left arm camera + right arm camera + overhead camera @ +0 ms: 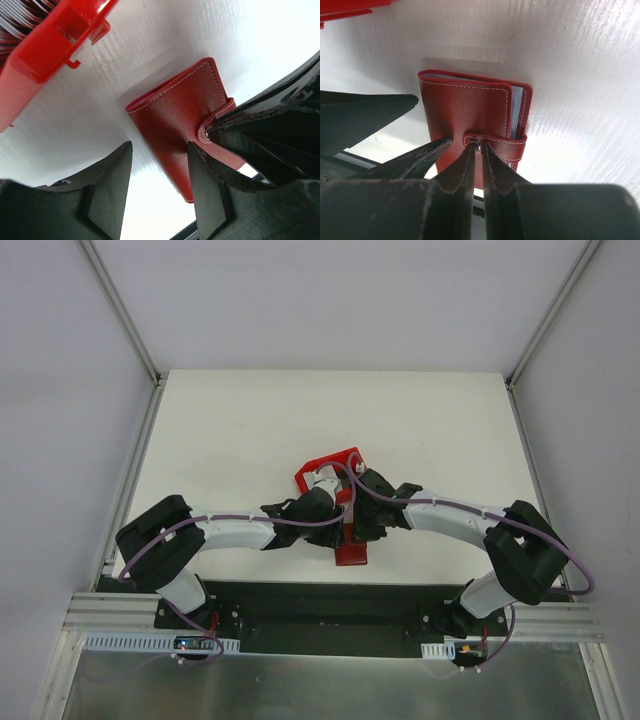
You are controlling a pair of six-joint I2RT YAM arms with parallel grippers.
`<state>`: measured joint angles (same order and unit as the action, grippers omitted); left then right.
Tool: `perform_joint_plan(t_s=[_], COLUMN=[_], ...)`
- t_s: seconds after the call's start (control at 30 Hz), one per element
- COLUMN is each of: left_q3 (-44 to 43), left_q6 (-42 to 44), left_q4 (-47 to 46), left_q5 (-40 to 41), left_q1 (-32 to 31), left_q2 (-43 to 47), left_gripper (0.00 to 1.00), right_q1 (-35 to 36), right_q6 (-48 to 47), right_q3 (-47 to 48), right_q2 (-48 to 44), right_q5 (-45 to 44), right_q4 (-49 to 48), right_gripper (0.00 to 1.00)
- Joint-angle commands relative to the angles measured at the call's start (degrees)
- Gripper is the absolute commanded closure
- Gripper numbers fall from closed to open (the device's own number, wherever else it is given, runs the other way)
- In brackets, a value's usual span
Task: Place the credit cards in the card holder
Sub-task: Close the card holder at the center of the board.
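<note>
Two pincers meet at the card holder (465,110). It lies folded shut and flat on the white table (230,430), just on the near side of the red plastic bin (45,55), toward the arm bases, and not touching it.

From my seat, the right pincer (476,146) is clenched almost fully. Its two thin fingertips pinch the card holder's closing tab (506,146) right at the snap.

The left pincer (159,150) is released, with its fingers (112,190) partly open and one end of the card holder lying between them. The finger farther from the bin rests against the red leather. The finger nearer the bin is clear of it, and I can see bare table in that gap.

Pale stitching runs along the card holder's edges. On the side farthest from the bin, a strip of blue-grey inner pocket (516,107) shows past the cover.

Inside the bin, at the corner of the left wrist view, I see a row of thin whitish edges packed together. I take them for the credit cards (17,27), but they are too blurred for me to be sure.
</note>
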<state>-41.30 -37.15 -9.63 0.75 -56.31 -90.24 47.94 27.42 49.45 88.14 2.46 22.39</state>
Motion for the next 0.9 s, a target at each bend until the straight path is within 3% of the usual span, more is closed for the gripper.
perform_joint_plan(t_s=[0.0, 0.27, 0.87], left_q3=[0.78, 0.25, 0.52], left_q6=[-0.38, -0.56, -0.65], left_q4=[1.81, 1.89, 1.98], left_q5=[1.53, 0.83, 1.88], left_q1=[-0.64, -0.55, -0.46], left_q2=[1.47, 0.41, 0.85], left_gripper=[0.52, 0.52, 0.53], right_q1=[0.31, -0.04, 1.8], right_q6=[-0.35, 0.18, 0.27], right_q3=[-4.98, -6.74, -4.45], right_q2=[2.92, -3.23, 4.76], right_q5=[-3.07, -6.06, -11.51], right_q4=[-2.79, -4.29, 4.33], right_gripper=[0.88, 0.79, 0.85])
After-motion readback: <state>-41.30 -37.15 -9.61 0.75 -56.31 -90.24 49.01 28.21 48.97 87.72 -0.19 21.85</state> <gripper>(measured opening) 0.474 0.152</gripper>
